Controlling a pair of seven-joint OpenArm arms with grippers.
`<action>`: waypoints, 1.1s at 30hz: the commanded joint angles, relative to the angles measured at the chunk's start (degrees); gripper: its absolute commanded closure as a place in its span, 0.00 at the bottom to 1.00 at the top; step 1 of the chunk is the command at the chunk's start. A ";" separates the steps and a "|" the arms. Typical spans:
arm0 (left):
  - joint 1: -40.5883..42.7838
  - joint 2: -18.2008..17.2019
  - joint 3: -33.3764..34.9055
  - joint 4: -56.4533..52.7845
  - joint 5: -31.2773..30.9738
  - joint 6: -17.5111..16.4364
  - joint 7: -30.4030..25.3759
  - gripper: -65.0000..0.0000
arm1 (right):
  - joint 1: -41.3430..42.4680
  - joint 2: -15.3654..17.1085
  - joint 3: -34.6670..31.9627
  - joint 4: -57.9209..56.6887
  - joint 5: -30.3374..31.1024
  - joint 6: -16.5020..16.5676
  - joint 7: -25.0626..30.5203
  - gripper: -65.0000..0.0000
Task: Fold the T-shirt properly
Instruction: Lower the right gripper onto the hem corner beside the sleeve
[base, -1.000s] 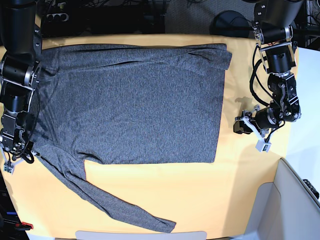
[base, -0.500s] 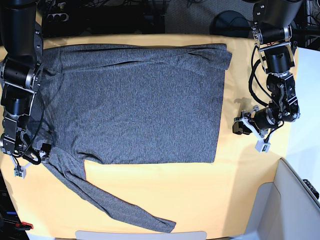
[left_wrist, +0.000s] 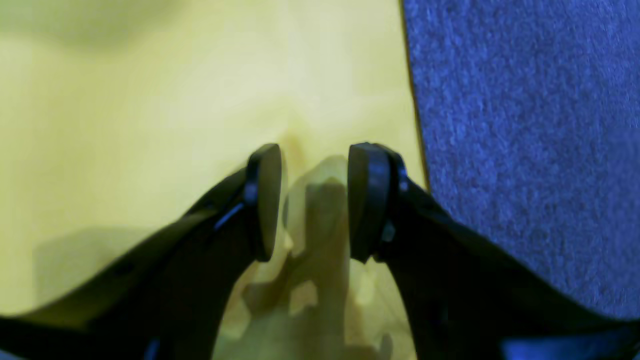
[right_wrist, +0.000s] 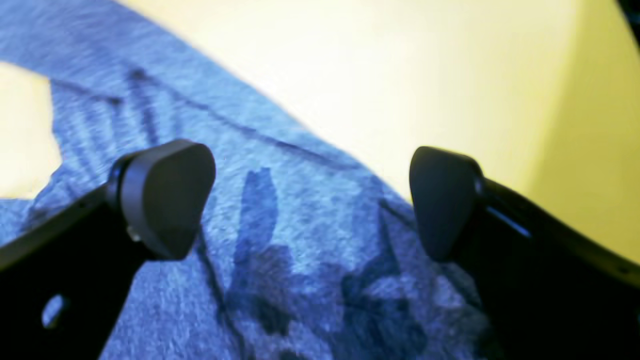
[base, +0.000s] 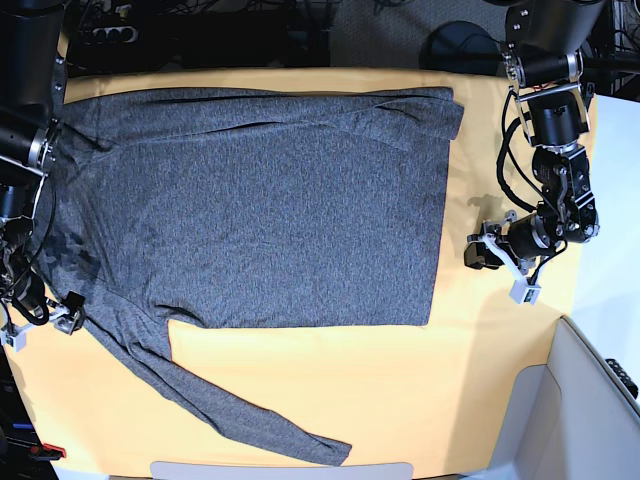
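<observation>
While the T-shirt (base: 260, 205) lies spread flat across the tablecloth (base: 400, 390), body toward the far edge, one sleeve (base: 225, 400) runs toward the near edge. Your right gripper (right_wrist: 312, 200) hangs released over the sleeve's root, seemingly not touching; it is nearer. Your left gripper (left_wrist: 312, 200), part-open and empty, sits just beside the hem.

T-shirt (base: 260, 200) flat on tablecloth (base: 400, 400); sleeve (base: 220, 400) trailing front-left.

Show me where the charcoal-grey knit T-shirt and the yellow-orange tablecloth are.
charcoal-grey knit T-shirt (base: 270, 220), base view, middle of its body.
yellow-orange tablecloth (base: 400, 390), base view, bare part below the shirt's hem.
</observation>
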 joint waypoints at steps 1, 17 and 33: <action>-0.28 -0.52 -0.07 0.33 0.82 0.26 1.93 0.66 | 1.96 1.92 0.09 0.86 0.20 -0.09 1.33 0.02; 1.03 -0.43 -0.15 0.42 0.73 0.26 2.02 0.66 | -3.05 0.33 0.27 -1.43 -9.56 -7.12 11.09 0.02; 1.12 -0.34 -0.07 0.42 0.73 0.26 2.02 0.66 | -3.31 -1.87 0.18 -1.25 -9.64 -0.27 12.67 0.02</action>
